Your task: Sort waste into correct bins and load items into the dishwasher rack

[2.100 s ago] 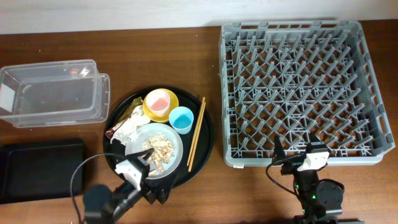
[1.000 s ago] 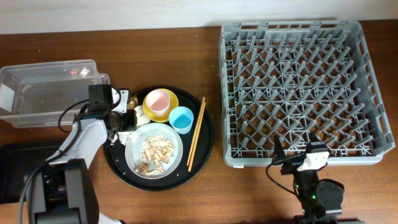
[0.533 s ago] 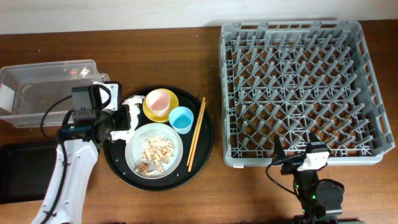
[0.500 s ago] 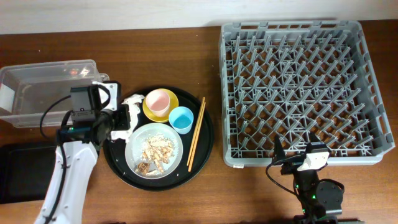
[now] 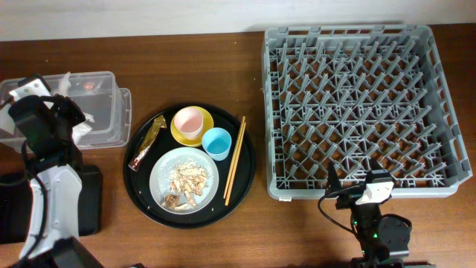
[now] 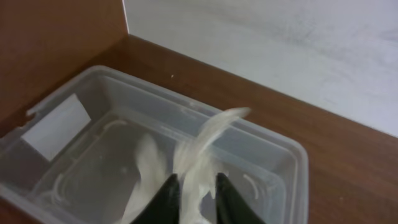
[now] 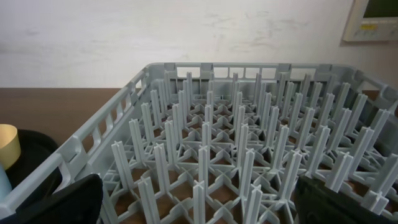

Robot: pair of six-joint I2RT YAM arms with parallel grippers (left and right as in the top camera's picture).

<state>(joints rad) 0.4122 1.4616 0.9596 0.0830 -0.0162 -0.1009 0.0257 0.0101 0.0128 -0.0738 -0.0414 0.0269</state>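
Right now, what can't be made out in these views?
Overhead: the shallow black tray is mostly covered by the left arm and cut by the frame edge.
Overhead: the food scraps are too small to identify.
Left wrist: whether the napkin in the left gripper touches the clear tub floor.
Right wrist: the yellow saucer is cut by the left edge.

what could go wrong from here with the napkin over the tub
1. The napkin is light and flares above the left hand; on release it may cling to a finger or drift past the rim of the clear tub.
2. The snack wrapper lies flat near the rim of the round black tray, so a grasp there could push it onto the table.
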